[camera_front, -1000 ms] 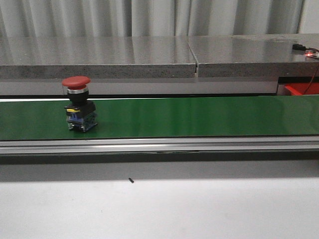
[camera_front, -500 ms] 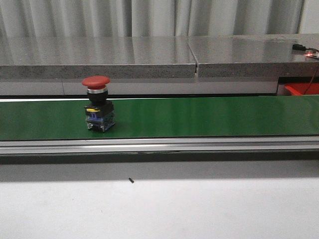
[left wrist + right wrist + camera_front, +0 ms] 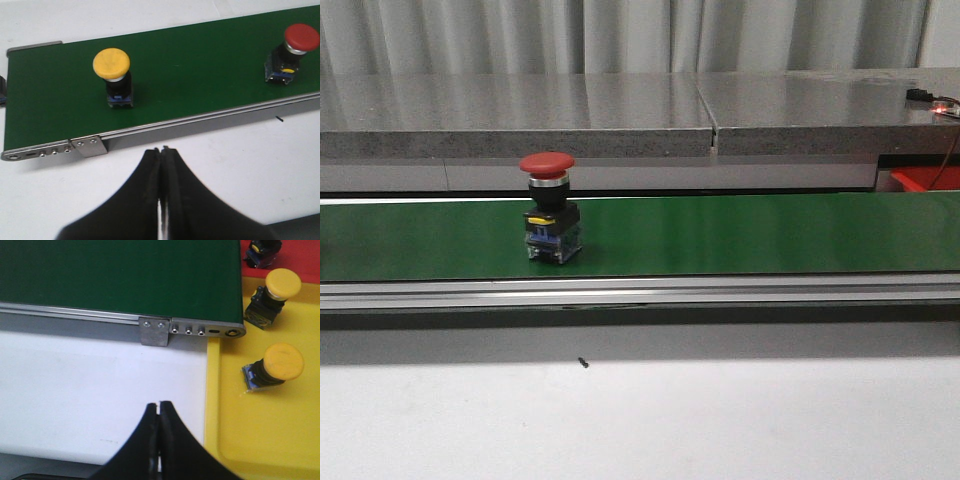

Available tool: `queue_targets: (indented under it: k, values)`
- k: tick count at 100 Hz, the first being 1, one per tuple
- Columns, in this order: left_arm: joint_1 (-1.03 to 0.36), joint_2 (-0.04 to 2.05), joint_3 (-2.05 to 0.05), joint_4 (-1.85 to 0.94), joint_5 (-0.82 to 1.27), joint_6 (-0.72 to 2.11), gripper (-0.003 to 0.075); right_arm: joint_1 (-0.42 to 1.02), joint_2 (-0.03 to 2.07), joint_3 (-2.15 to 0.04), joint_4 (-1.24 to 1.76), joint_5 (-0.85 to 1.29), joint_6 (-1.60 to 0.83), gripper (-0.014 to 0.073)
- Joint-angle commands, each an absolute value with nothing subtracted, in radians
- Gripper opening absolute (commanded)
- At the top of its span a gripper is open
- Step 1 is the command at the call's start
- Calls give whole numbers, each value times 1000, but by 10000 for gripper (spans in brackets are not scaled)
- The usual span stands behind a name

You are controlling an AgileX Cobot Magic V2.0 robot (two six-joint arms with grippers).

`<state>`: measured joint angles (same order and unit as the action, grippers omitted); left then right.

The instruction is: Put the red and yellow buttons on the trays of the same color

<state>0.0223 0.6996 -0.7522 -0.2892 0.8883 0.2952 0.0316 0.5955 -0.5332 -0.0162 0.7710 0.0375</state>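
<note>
the green belt (image 3: 740, 235) spans the scene; a red button (image 3: 551, 208) stands upright on it left of centre, and the left wrist view shows a yellow button (image 3: 113, 76) upright on the same belt, well apart from it; the yellow tray (image 3: 260, 435) sits just beside the belt's end, two yellow buttons lying in it; left gripper (image 3: 161, 151) and right gripper (image 3: 158, 406) both hover over the table with fingers pressed together; to grasp well, i'd spread the fingers first, then pinch the dark body below the cap, not the cap.
</note>
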Motion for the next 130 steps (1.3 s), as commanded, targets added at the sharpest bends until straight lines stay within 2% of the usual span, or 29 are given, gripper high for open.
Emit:
queue_targets:
  k: [1, 37, 73, 78, 85, 99, 107, 114, 130]
  values:
    - [14, 665, -750, -265, 792, 247, -20, 35, 593, -567, -13, 708, 37, -92]
    - [14, 554, -693, -213, 768, 209, -20, 35, 668, -597, 51, 679, 7, -92]
    - [14, 546, -660, -213, 764, 209, -20, 35, 862, -804, 130, 758, -85, -80]
    - [14, 546, -660, -217, 766, 209, -20, 35, 896, -836, 155, 770, -90, -46]
    - [14, 546, -660, -217, 768, 209, -20, 39, 945, -883, 183, 789, -105, 47]
    - [14, 546, -660, -217, 768, 209, -20, 100, 1040, -976, 205, 804, -152, 356]
    - [14, 546, -660, -217, 768, 209, -20, 157, 1094, -1027, 205, 804, -164, 496]
    - [14, 546, -660, -217, 768, 209, -20, 203, 1135, -1072, 205, 807, -179, 537]
    - [14, 546, -660, -217, 768, 209, -20, 306, 1256, -1191, 205, 841, -226, 538]
